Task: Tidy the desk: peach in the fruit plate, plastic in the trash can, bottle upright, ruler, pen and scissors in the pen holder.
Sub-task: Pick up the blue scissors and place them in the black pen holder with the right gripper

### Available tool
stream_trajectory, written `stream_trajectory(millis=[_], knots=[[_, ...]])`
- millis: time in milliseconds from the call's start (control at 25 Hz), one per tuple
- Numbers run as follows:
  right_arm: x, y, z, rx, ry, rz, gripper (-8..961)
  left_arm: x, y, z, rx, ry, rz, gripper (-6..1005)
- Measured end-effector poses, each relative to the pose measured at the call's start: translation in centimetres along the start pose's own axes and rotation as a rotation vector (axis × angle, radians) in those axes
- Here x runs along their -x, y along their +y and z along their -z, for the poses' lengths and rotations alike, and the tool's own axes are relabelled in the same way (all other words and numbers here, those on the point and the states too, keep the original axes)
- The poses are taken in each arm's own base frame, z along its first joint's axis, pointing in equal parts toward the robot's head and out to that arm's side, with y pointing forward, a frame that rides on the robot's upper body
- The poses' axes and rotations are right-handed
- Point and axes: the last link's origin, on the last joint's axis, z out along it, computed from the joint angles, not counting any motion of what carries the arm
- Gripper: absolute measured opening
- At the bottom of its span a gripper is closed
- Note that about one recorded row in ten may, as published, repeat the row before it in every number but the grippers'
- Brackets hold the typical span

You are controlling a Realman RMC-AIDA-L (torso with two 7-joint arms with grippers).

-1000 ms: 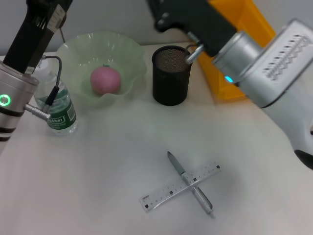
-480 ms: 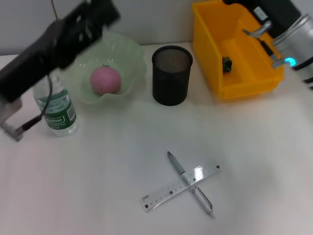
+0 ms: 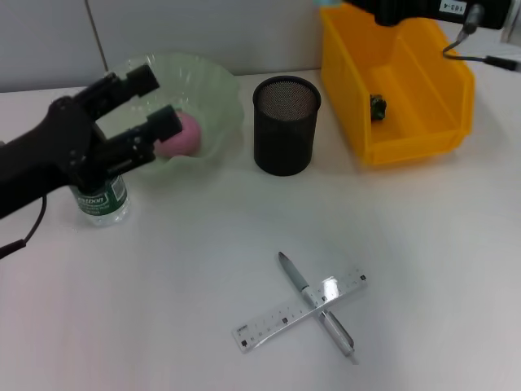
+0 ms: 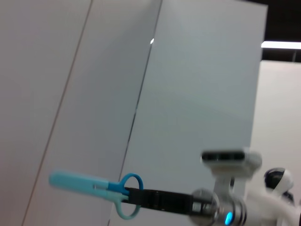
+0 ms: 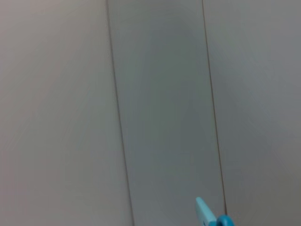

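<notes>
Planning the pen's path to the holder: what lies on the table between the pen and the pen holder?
Nothing: in the head view, the stretch of table between the pen, lying across the ruler, and the pen holder is bare.

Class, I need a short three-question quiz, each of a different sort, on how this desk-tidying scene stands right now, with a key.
1. True or false: the peach lies in the green fruit plate.
2. Multiple choice: the pen lies (A) inside the pen holder, (B) crossed with the ruler on the table, (C) in the yellow bin.
3. Fill in: the blue scissors are held by the ____ gripper.

Key: 1 true; 2 B; 3 right. The left gripper is open in front of the plate and the upright bottle.
</notes>
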Motion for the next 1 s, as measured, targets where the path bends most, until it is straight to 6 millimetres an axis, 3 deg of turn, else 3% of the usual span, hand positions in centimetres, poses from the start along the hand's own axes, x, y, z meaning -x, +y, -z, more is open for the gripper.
stream_trajectory(millis=[240,600,1000], knots=[[2.8,-0.8,-0.2,-0.113,0.335,-0.071,120,1.1,-0.2,0.3,-0.013,-0.081,-0.001,806],[6.6,-0.7,-1.4,-0.183,0.643,-0.09,130,1.3,-0.4,0.3,-0.029,-0.096,0.008,805],[6.3,-0.6,-4.2,-0.2,0.829,-0.072,141,1.6,-0.2,0.8,-0.043,-0.095,0.034,805]])
